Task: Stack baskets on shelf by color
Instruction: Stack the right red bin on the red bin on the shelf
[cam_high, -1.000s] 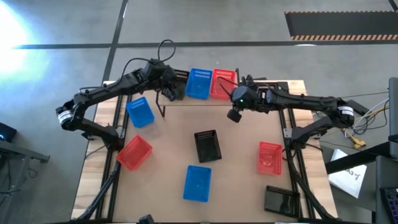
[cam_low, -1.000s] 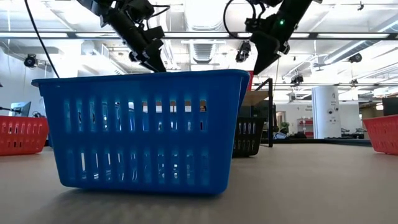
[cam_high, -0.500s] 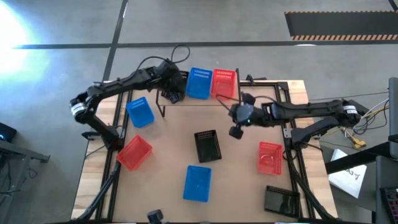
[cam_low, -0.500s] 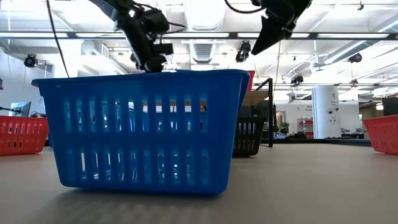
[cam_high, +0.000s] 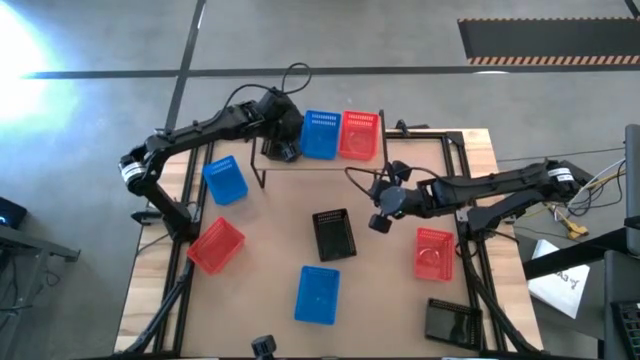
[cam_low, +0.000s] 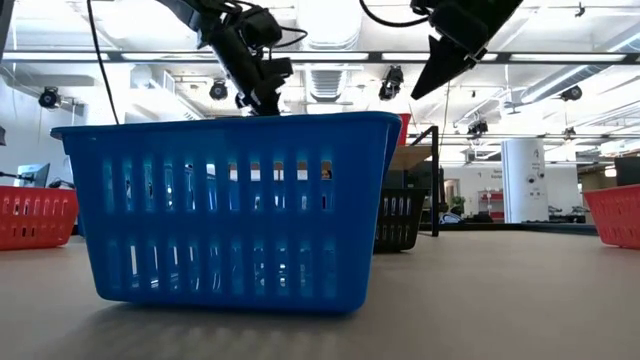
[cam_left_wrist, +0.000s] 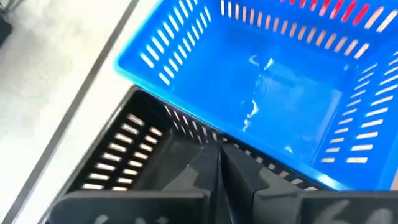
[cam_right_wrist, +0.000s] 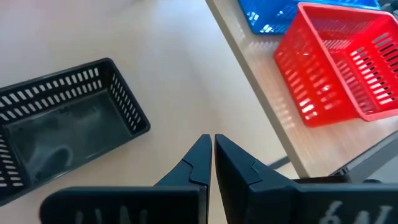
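On the table (cam_high: 390, 300), the shelf (cam_high: 322, 164) stands along the far edge, bearing the left shelf basket (cam_left_wrist: 137, 149), middle shelf basket (cam_high: 320, 135) and right shelf basket (cam_high: 358, 135) side by side. Before it lie the far-left basket (cam_high: 224, 180), near-left basket (cam_high: 215, 245), centre basket (cam_high: 333, 235), front basket (cam_high: 318, 295), right basket (cam_high: 433, 253) and, at the near right corner, the corner basket (cam_high: 450, 322). The left claw (cam_left_wrist: 219, 158) is at the left shelf basket's rim; the right claw (cam_high: 378, 222) hangs between centre basket and right basket.
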